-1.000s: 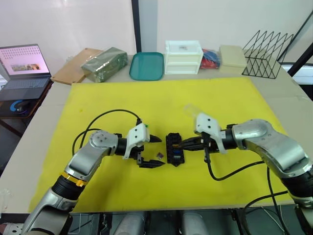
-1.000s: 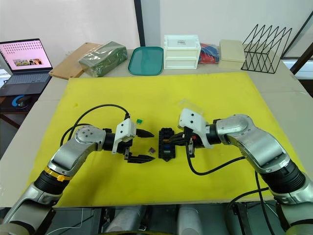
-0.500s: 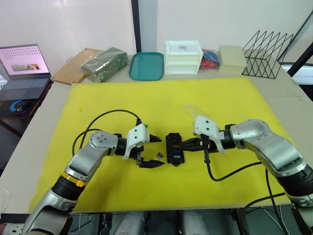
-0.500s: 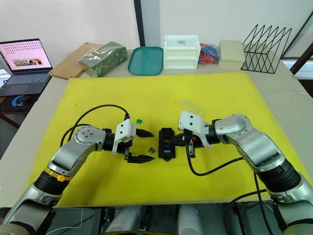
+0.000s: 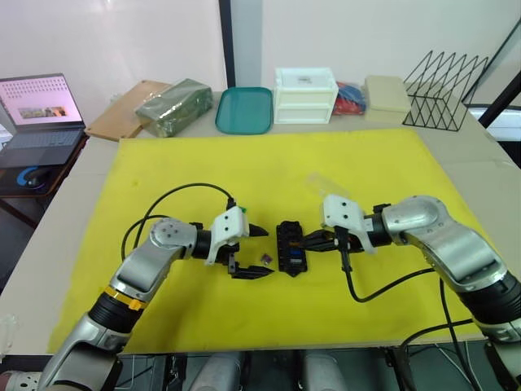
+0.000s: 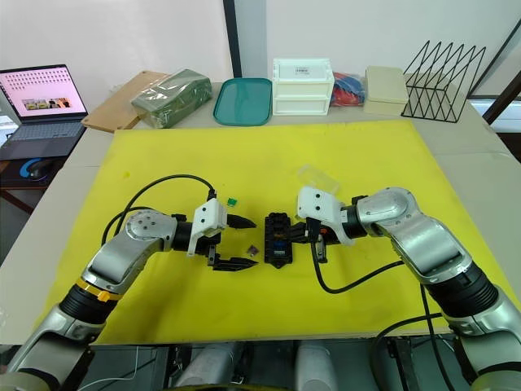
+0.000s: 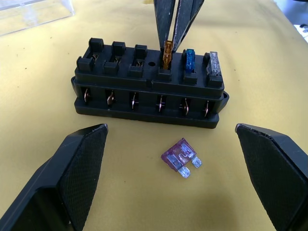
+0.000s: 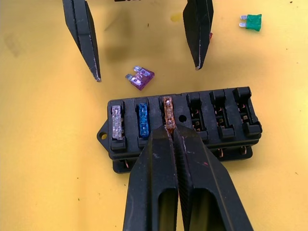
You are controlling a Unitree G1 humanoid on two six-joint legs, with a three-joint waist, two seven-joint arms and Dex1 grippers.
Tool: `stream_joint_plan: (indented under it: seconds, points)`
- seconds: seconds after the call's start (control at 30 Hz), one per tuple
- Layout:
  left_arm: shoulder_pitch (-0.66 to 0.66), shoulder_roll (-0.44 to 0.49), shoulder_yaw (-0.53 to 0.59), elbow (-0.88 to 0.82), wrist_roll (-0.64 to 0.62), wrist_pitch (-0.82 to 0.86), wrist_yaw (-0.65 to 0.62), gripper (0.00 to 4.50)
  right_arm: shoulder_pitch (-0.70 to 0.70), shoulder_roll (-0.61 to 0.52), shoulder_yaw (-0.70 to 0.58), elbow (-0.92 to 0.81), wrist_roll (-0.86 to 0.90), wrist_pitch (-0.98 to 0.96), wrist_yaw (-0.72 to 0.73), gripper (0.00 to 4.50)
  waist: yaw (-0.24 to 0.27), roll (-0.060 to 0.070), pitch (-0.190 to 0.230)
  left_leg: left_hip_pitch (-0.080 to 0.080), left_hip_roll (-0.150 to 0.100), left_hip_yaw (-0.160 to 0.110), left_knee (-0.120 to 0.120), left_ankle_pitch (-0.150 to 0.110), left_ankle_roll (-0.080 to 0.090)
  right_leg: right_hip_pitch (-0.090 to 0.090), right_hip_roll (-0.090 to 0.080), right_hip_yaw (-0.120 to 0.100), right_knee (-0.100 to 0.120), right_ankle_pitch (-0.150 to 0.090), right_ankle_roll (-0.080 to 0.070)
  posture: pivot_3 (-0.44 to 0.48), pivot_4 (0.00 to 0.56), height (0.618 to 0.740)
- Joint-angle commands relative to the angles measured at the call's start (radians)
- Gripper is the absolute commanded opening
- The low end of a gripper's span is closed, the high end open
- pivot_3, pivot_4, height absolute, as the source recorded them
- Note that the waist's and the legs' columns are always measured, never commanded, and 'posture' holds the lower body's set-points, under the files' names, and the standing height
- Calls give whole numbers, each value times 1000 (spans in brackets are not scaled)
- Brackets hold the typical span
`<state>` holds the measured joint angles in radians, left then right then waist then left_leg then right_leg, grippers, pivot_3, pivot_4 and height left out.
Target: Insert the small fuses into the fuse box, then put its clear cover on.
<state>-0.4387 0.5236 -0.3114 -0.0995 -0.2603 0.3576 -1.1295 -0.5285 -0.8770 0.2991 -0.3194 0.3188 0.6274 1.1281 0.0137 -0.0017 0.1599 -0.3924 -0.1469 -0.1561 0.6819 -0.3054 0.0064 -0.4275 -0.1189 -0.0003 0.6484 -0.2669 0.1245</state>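
Left fingers (image 6: 236,241): mine, spread wide apart and empty, hovering over the yellow mat (image 6: 163,301) just left of the fuse box.
Green fuse (image 6: 232,200): loose on the mat beyond my left fingers.
Purple fuse (image 7: 181,157): lying flat beside the box, between my left fingers.
Fuse box (image 8: 183,127): black, on the mat between my two arms; grey fuse (image 8: 117,122) and blue fuse (image 8: 143,119) seated.
Right fingers (image 8: 170,129): pinched together on the amber fuse (image 8: 168,111), which stands in its slot.
Clear cover (image 6: 316,178): on the mat beyond my right arm.
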Motion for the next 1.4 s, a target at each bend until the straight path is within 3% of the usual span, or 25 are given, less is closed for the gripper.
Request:
stream_joint_plan:
  seconds: [0.03,0.1,0.43,0.53,0.6,0.87,1.4]
  points:
    - [-9,-3,2,-13,2,-19,-3,4500,-17,-5,7,-6,-18,31,7,683,0,0,0,0,0,0,0,0,0,0,0,0,0,0,0,0,150,740]
    - [-10,-4,3,-12,4,-19,-3,4500,-26,-9,1,-19,-10,52,12,1291,-1,0,0,0,0,0,0,0,0,0,0,0,0,0,0,0,150,740]
    - [-18,-9,6,-8,10,-16,-3,4500,-86,20,-68,-53,67,139,1,1291,0,0,0,0,0,0,0,0,0,0,0,0,0,0,0,0,150,740]
    - [-23,-12,6,-7,9,-13,-2,4500,-99,47,-79,-52,92,161,-11,669,0,0,0,0,0,0,0,0,0,0,0,0,0,0,0,0,150,740]
    - [-25,-13,7,-7,9,-12,-3,4500,-98,59,-74,-50,92,162,-17,17,0,0,0,0,0,0,0,0,0,0,0,0,0,0,0,0,150,740]
    - [-22,-10,11,-17,7,-7,0,4500,-91,101,-50,-35,84,162,-37,17,0,0,0,0,0,0,0,0,0,0,0,0,0,0,0,0,150,740]
    - [-19,-5,8,-27,11,-4,2,4500,8,75,27,21,-21,67,-31,17,0,0,0,0,0,0,0,0,0,0,0,0,0,0,0,0,150,740]
